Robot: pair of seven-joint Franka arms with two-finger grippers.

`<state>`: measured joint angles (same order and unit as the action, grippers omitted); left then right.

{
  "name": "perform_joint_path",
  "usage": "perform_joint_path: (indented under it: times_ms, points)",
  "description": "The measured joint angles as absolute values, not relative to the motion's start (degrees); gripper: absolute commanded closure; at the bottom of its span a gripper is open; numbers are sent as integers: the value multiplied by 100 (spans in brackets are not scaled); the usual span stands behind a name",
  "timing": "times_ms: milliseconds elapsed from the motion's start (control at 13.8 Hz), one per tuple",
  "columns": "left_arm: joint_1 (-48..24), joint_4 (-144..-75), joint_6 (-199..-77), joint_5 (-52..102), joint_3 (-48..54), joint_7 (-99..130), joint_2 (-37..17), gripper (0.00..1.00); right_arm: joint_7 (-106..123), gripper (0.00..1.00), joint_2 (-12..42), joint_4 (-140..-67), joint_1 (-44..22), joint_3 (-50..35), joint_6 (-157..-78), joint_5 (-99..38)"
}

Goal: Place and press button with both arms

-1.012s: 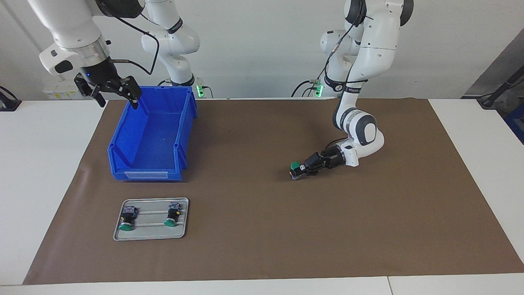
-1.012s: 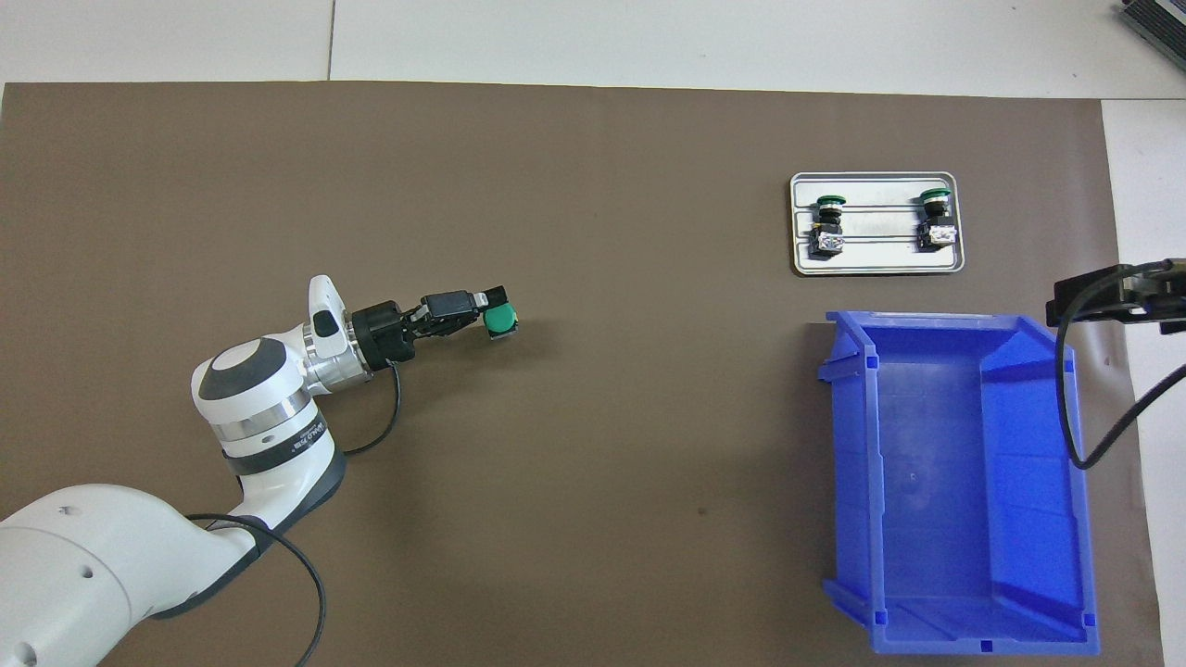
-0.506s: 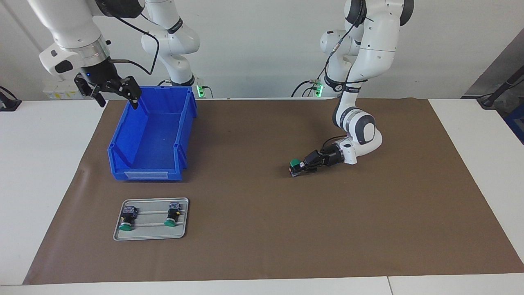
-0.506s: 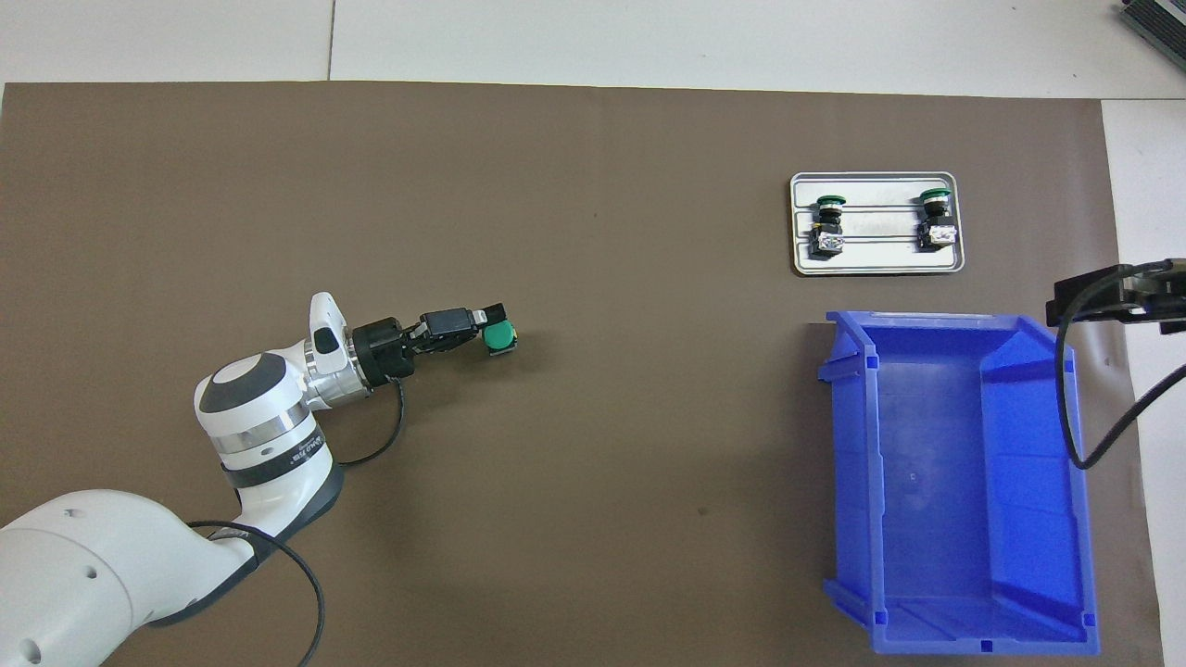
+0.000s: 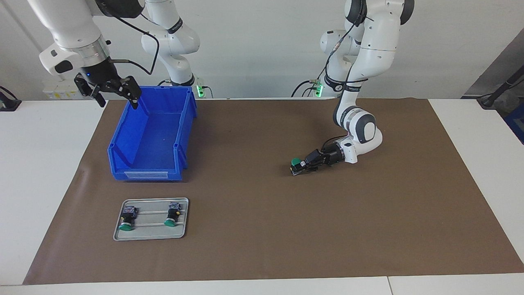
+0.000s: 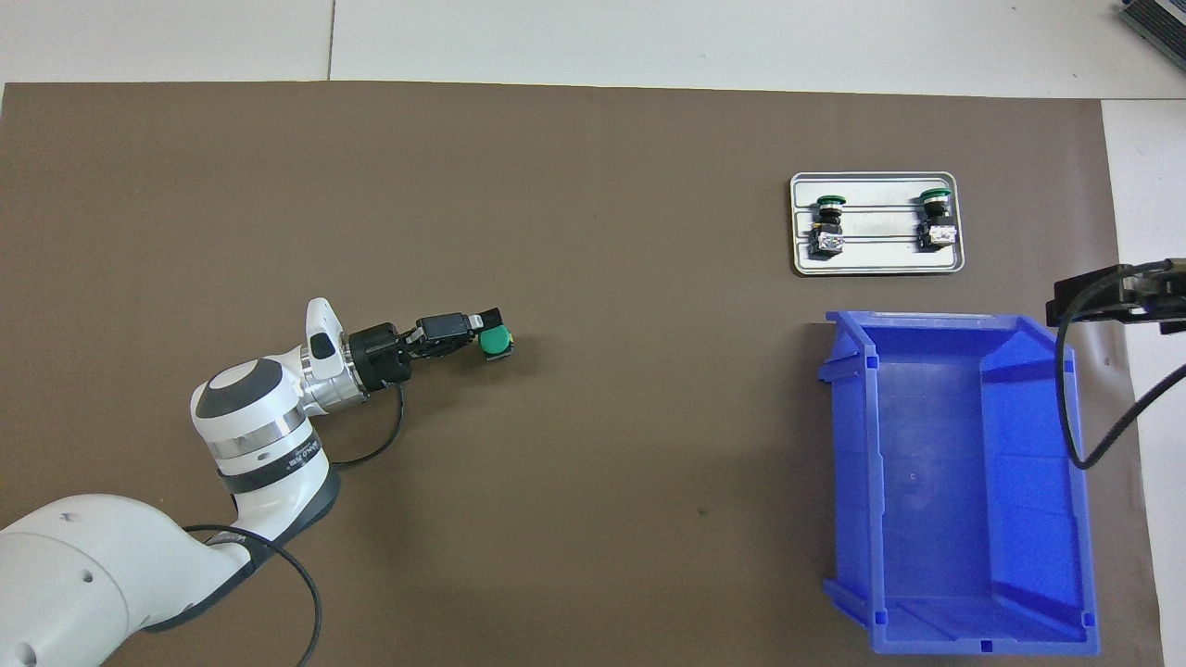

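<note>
Underfoot, brown mat (image 5: pixel 262 229) covers white table (image 5: pixel 37 164); pale wall (image 5: pixel 262 49) above.

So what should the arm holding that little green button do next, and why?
Probably set the button on the brown mat cap up and let it go. The left gripper is shut on the button, low at the mat. The right gripper waits, open, over the blue bin edge, so it seems the presser.
</note>
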<state>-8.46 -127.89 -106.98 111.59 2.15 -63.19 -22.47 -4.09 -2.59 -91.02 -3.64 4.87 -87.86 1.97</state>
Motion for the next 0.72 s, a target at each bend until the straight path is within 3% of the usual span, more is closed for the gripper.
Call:
perform_joint_path:
  times_ms: [506, 578, 723]
  points:
    - [-807, -12847, -10698, 11159, 209, -6319, -2224, 100, -409, 0, -259, -9102, -364, 487, -8786, 197]
    - [-788, -12857, -10697, 11159, 208, -6319, -2221, 71, -409, 0, -259, -9102, -364, 487, -8786, 197]
    - [-783, -12864, -10696, 11160, 208, -6319, -2219, 61, -409, 0, -259, -9102, -364, 487, -8786, 197]
